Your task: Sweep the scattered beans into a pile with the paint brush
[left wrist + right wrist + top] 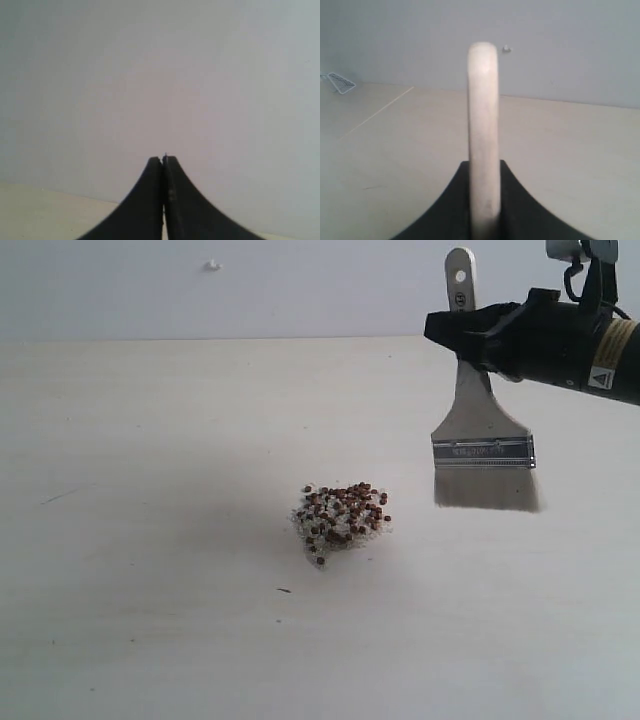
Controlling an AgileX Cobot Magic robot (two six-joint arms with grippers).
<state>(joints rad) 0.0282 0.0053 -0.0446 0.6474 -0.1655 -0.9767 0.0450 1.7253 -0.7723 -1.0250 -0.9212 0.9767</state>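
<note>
From my station I see the right tool point(465, 335) pinching the paint brush point(478, 415) by its pale handle, just below the hole at the end. In the right wrist view the handle stands edge-on between the two jaws, so they press on its flat faces. The brush hangs upright with its bristles point(487, 490) pointing down at the desk point(150, 540); I cannot tell whether the tips touch the surface. The beans point(345, 502) lie gathered in a pile point(340, 518) near the middle of the desk, mixed with whitish crumbs, well apart from the brush and to its left in the exterior view. The left tool point(163, 162) is pressed together with nothing in it and is out of the exterior view. I judge the brush light and the handle stiff, so this high grip on the flat faces should keep it from twisting. The bristles look soft and will likely bend and splay if I press hard. The beans are tiny and round, so I expect them to roll and skip away under a fast stroke; slow, light passes toward the pile suit them better.
</note>
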